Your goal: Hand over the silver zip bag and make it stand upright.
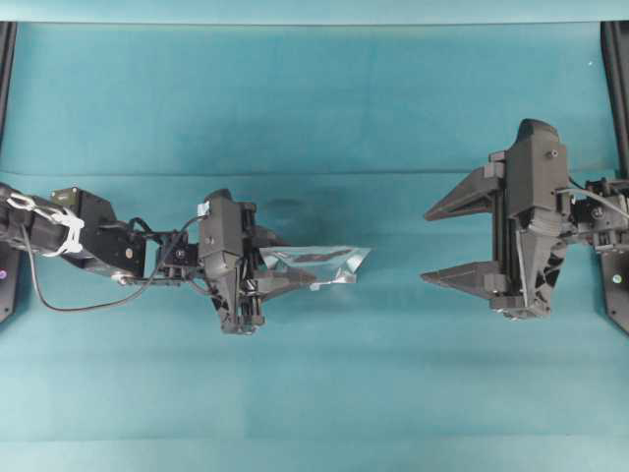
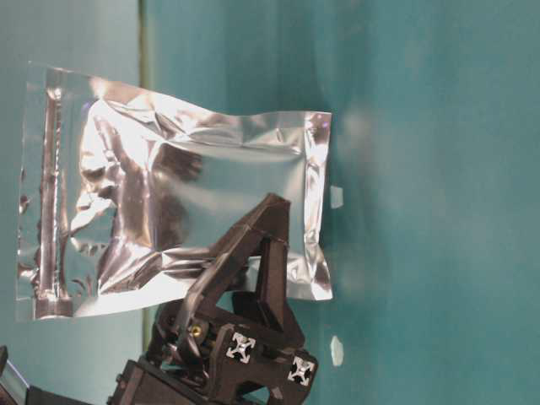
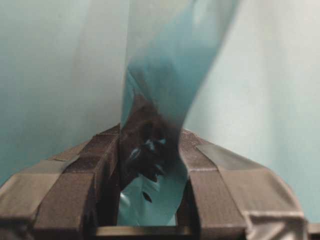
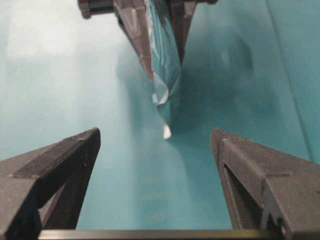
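Observation:
The silver zip bag is a shiny crinkled foil pouch held upright on the table, edge-on, sticking out to the right of my left gripper, which is shut on its left part. In the table-level view the bag shows broadside with its zip strip at the left. It fills the space between the left jaws in the left wrist view. My right gripper is wide open and empty, facing the bag with a gap between them. In the right wrist view the bag stands ahead between the open fingers.
The table is covered in teal cloth. Black frame rails stand at the far left and right edges. The right arm's base sits at the right edge.

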